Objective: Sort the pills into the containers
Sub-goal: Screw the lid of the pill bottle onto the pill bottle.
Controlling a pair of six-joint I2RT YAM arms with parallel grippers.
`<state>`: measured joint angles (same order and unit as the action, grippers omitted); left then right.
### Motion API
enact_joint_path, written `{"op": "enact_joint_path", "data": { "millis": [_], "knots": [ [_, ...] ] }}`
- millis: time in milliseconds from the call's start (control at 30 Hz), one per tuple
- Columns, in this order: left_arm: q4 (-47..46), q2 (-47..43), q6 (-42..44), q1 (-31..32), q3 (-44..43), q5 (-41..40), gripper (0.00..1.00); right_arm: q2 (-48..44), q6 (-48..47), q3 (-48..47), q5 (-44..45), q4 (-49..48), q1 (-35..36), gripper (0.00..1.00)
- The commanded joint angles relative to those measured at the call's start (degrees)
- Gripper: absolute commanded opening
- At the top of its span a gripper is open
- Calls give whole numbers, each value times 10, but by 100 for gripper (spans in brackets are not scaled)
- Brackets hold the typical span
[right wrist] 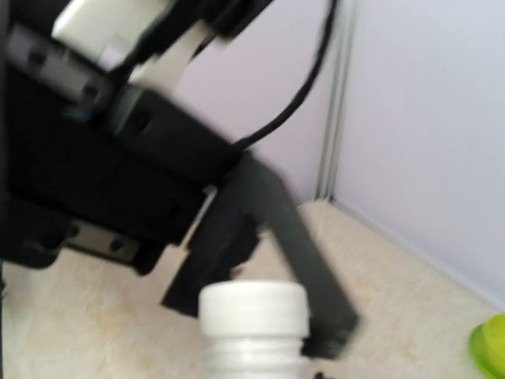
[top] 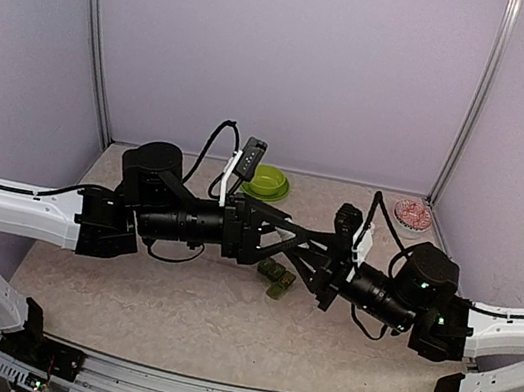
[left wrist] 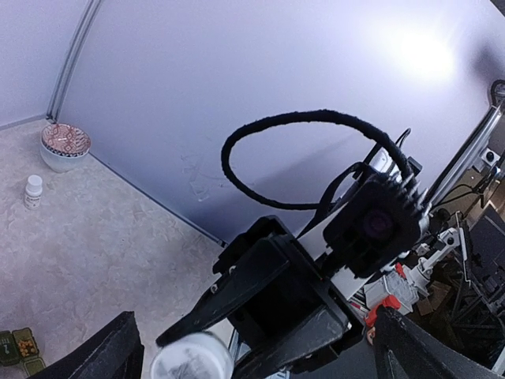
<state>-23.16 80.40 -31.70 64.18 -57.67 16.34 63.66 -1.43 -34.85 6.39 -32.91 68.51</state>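
Here the pill box (top: 275,277) lies well below both jaws.

The pill box (top: 275,278) is small, dark green and rectangular, with its compartments in more than one row. It lies flat and diagonal near mid-counter (top: 174,292). Its contents are indistinct.

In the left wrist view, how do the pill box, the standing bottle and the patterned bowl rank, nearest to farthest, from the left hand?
1. Pill box, bottom left corner, closest to the left hand.
2. Standing bottle, farther up the left side.
3. Patterned bowl, at the wall.
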Motion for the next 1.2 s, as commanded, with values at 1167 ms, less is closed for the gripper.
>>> {"op": "enact_joint_path", "data": {
  "millis": [1167],
  "knots": [
    [-14, -13, -11, 3, -8, -5, 99, -5, -29, -7, 43, -27, 1, 11]
  ]
}}
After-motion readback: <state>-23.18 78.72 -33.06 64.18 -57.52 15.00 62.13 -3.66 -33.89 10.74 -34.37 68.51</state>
